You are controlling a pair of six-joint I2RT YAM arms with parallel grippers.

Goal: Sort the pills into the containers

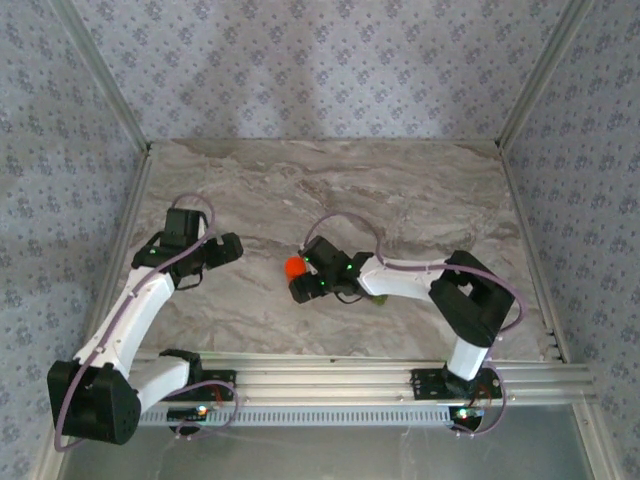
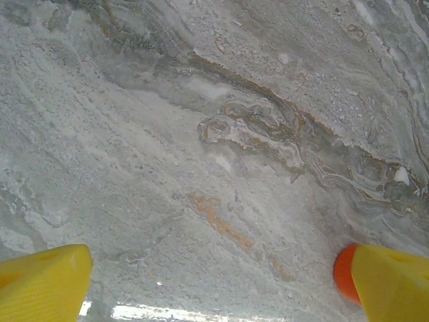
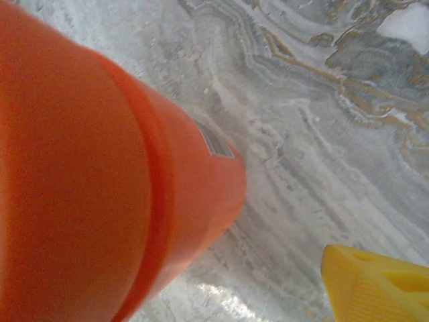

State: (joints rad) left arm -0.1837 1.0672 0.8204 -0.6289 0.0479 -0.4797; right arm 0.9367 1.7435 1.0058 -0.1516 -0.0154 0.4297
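Note:
An orange bottle (image 1: 294, 267) stands on the marble table near the middle. My right gripper (image 1: 303, 278) is at it. In the right wrist view the bottle (image 3: 100, 181) is on the left, close up, with a clear gap of table between it and my yellow fingertip (image 3: 375, 285); the other finger is hidden behind the bottle. My left gripper (image 1: 222, 250) hangs to the bottle's left, wide open (image 2: 221, 285) over bare marble. A rounded edge of the bottle (image 2: 343, 272) shows beside its right finger. A green end of the containers (image 1: 376, 297) peeks from under my right forearm. The pills are out of view.
Patterned walls with metal frame posts (image 1: 120, 110) close in the table on the left, the back and the right. A ribbed metal rail (image 1: 330, 385) runs along the near edge by the arm bases.

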